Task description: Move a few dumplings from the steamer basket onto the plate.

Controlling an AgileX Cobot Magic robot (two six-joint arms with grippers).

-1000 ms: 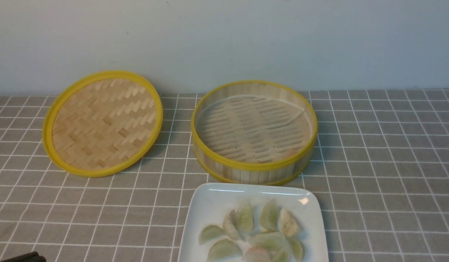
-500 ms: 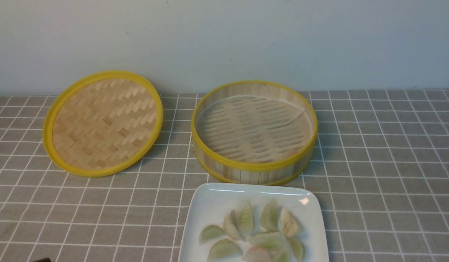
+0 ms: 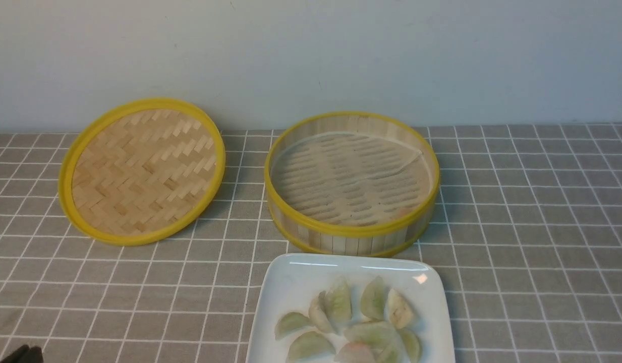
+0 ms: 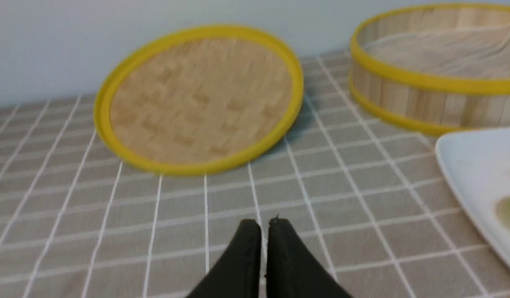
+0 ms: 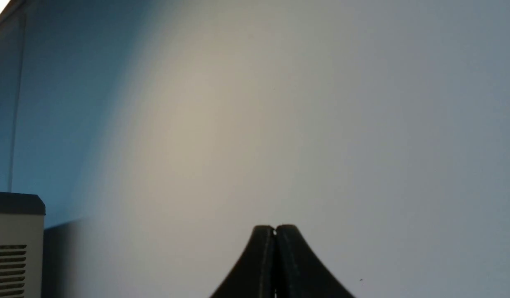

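The steamer basket (image 3: 352, 237) stands mid-table with only its paper liner showing inside; it also shows in the left wrist view (image 4: 428, 78). The white plate (image 3: 295, 275) lies just in front of it with several pale green dumplings (image 3: 341, 302) on it; its corner shows in the left wrist view (image 4: 465, 165). My left gripper (image 4: 264, 225) is shut and empty, low over the cloth at the front left, its tip just visible in the front view (image 3: 23, 354). My right gripper (image 5: 274, 230) is shut and empty, facing a plain wall, out of the front view.
The flat woven lid (image 3: 142, 169) leans against the back wall at the left; it also shows in the left wrist view (image 4: 199, 97). A grey checked cloth (image 3: 532, 227) covers the table. A beige vented box (image 5: 15, 248) shows in the right wrist view.
The dark tip of my left gripper at the bottom left corner dropped almost out of the front view, then shows again a little further left. Nothing else moved.
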